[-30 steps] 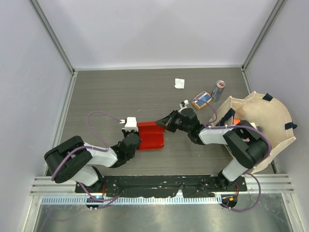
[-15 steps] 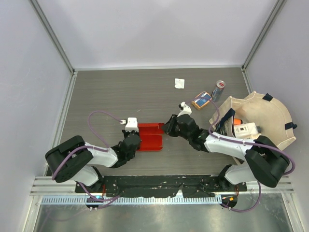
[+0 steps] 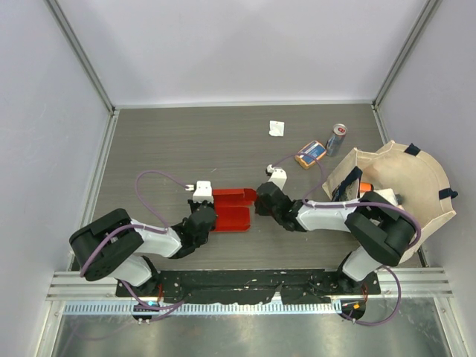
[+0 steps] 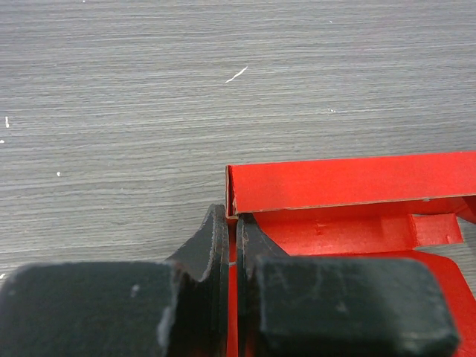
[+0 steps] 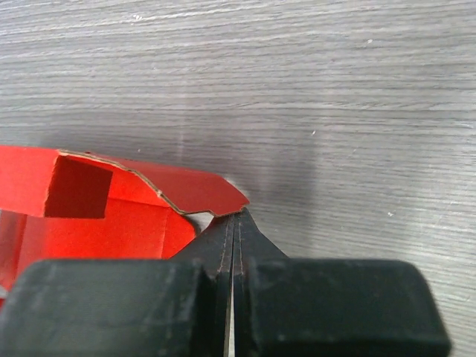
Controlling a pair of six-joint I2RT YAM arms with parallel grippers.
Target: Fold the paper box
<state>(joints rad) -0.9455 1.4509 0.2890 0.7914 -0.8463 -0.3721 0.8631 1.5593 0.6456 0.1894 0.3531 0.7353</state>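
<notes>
Red box sits mid-worktop right between the two arms, long side running left-right. The left jaws are pinching its left wall, and the right jaws are pressed together on nothing, tips right at the loose right-end flap. I'd guess that flap goes next; can, packet and bag sit well apart, nothing's blocking

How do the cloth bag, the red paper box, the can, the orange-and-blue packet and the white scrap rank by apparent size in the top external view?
1. cloth bag
2. paper box
3. can and orange-and-blue packet: look about alike, so no ranking between them
4. white scrap
</notes>
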